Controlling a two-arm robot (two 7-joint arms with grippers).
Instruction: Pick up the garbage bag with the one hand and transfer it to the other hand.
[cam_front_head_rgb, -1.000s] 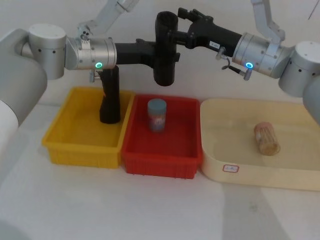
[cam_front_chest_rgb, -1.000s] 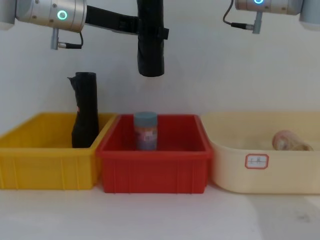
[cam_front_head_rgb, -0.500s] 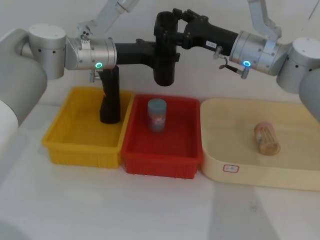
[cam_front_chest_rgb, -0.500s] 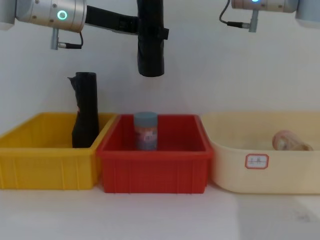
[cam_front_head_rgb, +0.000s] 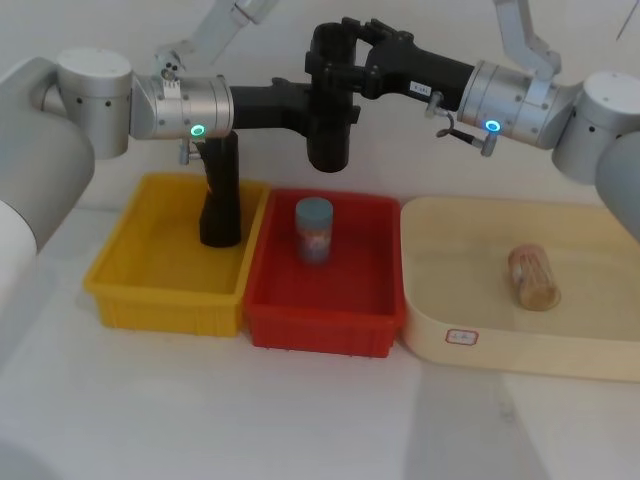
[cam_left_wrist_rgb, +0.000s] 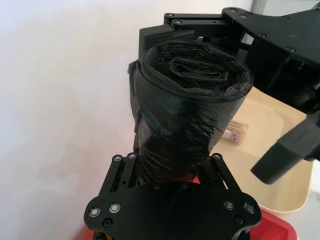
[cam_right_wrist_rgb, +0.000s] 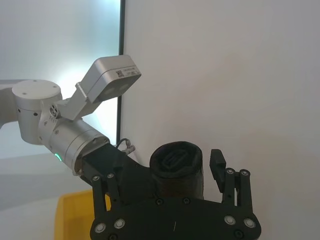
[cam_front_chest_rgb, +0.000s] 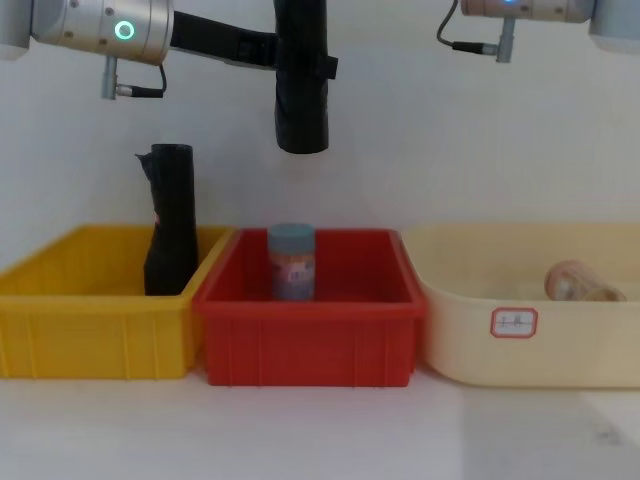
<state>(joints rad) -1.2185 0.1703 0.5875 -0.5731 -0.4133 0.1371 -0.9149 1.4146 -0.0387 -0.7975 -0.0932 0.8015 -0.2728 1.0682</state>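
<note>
Upright thick matte black cylindrical roll of garbage bags (cam_front_head_rgb: 327, 145) clenched in left pincer (cam_front_head_rgb: 318, 108), high above red plastic bin (cam_front_head_rgb: 320, 335). Spread right pincer (cam_front_head_rgb: 338, 45) straddles roll's top, one finger clearly apart.

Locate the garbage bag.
Head view, centre: the garbage bag hangs upright above the red bin, held by the left gripper, the right gripper around its top.

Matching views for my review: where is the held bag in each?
Head view: bag top centre, upright above the red bin.
Chest view: bag top centre, above that bin.
Left wrist view: bag clamped in the left gripper.
Right wrist view: bag between the open fingers of the right gripper.
Shared landmark: the left gripper gripping it.
</note>
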